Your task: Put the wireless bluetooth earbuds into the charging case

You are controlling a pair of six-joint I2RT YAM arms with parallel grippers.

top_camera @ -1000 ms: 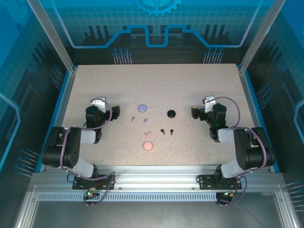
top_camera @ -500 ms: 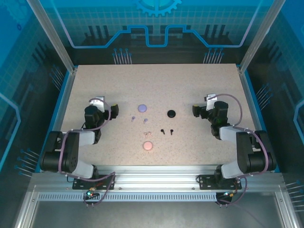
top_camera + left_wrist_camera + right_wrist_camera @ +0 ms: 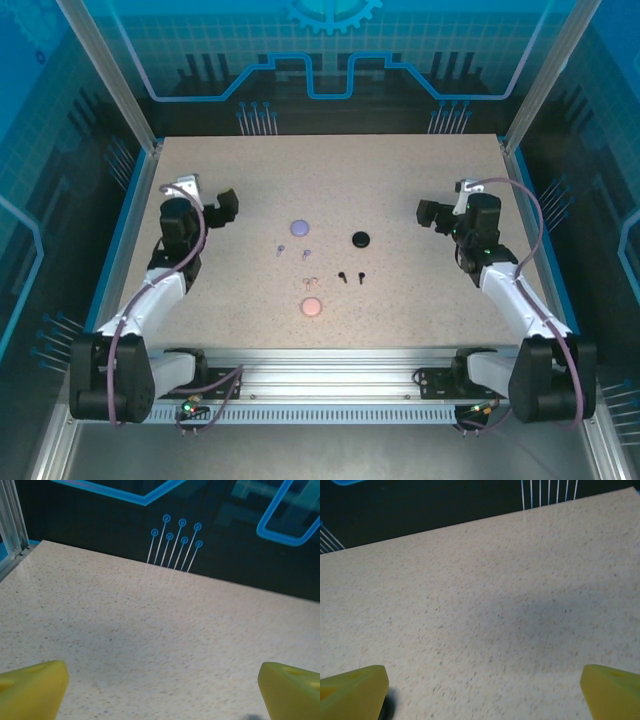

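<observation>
Nearest the camera in the top view, both arm bases sit on the rail (image 3: 330,365) at the table's (image 3: 400,170) front edge. Just past it, near the middle, lies the pink case (image 3: 311,307), round and closed as far as can be seen. Right behind it are the pink buds (image 3: 311,283), so pale and small against the speckled top that their shapes and how they lie cannot be made out. Beside them to the right, the black buds (image 3: 342,276) show as two dark specks, slightly apart, stems too small to read. Farther back and to the left are the lavender buds (image 3: 306,252), also two separate specks. Behind those sits the lavender case (image 3: 298,227), and to its right the black case (image 3: 360,238); whether either lid is open cannot be told. All the buds lie loose on the table, outside the cases.

The left gripper (image 3: 224,206) is off to the left, well apart from the buds, and the right gripper (image 3: 428,212) is off to the right, near the black case but not touching it. In each wrist view the yellow fingertips (image 3: 31,689) are cut off at the bottom corners, jaws spread wide with bare table between. In the right wrist view a dark sliver (image 3: 387,710) sits at the frame's bottom edge beside one fingertip, too cropped to identify. Beyond the table's far edge stands the dark back wall (image 3: 330,60) with blue line patterns.
</observation>
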